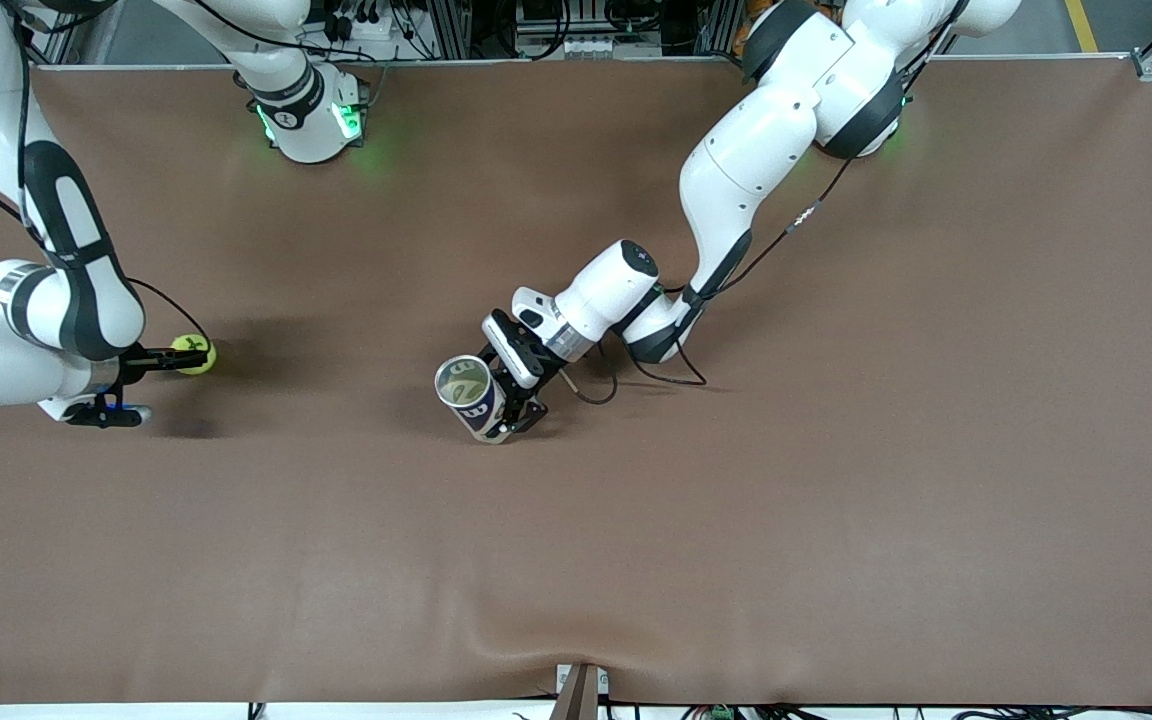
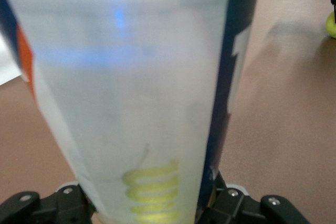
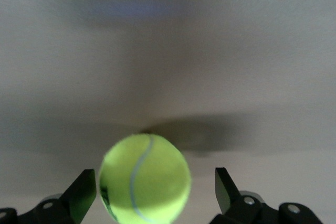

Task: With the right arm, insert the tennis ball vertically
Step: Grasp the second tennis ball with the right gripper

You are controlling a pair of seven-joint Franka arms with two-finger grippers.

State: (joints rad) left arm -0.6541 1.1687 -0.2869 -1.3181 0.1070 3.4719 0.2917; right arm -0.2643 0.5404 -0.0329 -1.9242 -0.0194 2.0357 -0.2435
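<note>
Jaws on my right gripper (image 3: 152,192) stand apart around the ball (image 1: 195,354), at the right arm's end of the table (image 1: 836,480). Left gripper (image 1: 514,395) clamps the can (image 1: 470,396), mid-table, upright.

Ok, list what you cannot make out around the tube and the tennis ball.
Inside of the tube: front view, the mouth is too small to show whether it is empty.
Tube's label: left wrist view, blurred; its mouth is cut off by the top edge.
Whether the tennis ball rests on the table: right wrist view, the bottom edge cuts off its underside; front view, the right gripper partly covers it.
</note>
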